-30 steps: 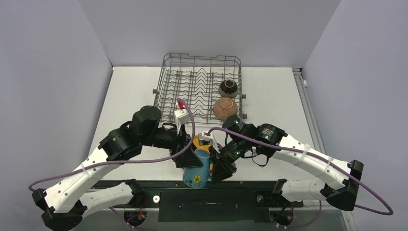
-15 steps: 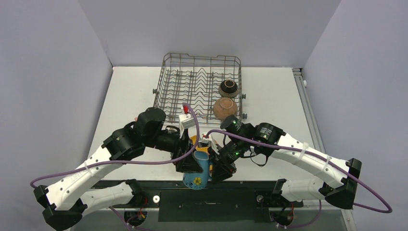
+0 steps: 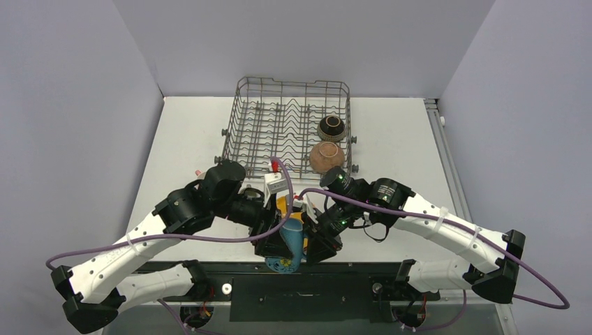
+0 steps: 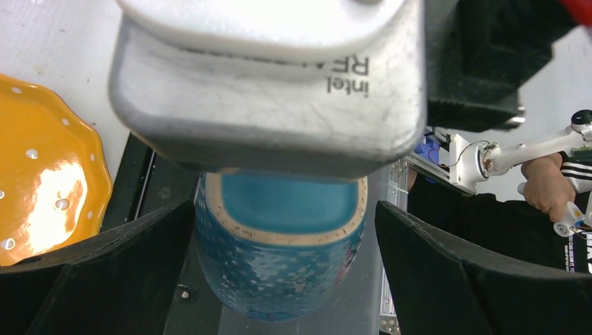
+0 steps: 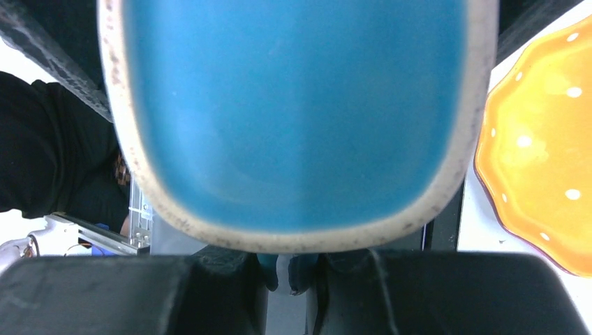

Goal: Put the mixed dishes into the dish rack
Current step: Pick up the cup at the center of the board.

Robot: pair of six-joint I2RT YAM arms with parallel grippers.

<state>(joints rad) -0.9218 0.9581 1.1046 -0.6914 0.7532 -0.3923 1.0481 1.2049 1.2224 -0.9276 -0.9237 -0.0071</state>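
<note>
Though speckled outside, blue mug (image 4: 279,276) smooth inside.

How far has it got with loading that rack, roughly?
Early days. Done: a dark brown bowl and a terracotta bowl sit in the dish rack's right side. In hand: the blue mug is held off the table, apparently pinched by the right tool, while the left tool straddles it with fingers apart. Left: the mug must reach the rack, and the orange dotted plate lies on the table.
</note>
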